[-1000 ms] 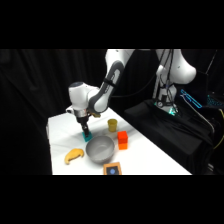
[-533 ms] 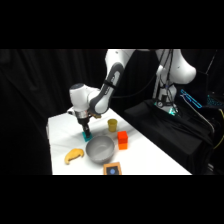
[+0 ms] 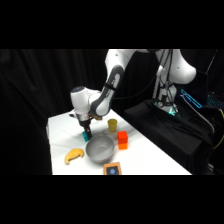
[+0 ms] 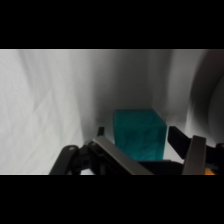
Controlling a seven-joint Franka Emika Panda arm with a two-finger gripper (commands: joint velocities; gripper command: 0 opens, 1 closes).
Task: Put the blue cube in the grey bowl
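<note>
Wrist view is showing the gripper (image 4: 145, 150) with its fingers (image 4: 187, 147) standing on both sides of the blue cube (image 4: 139, 134); whether they are already pressing on it, I cannot tell. In the side view, the cube (image 3: 86, 135) is sitting just behind the grey bowl (image 3: 100, 150), at its far-left rim, under the gripper (image 3: 85, 131). Beyond the bowl, the orange block (image 3: 122, 139) and the yellow cup (image 3: 112, 124) are standing. The grasping step seems in hand; next, the cube needs lifting and carrying over the bowl's rim.
</note>
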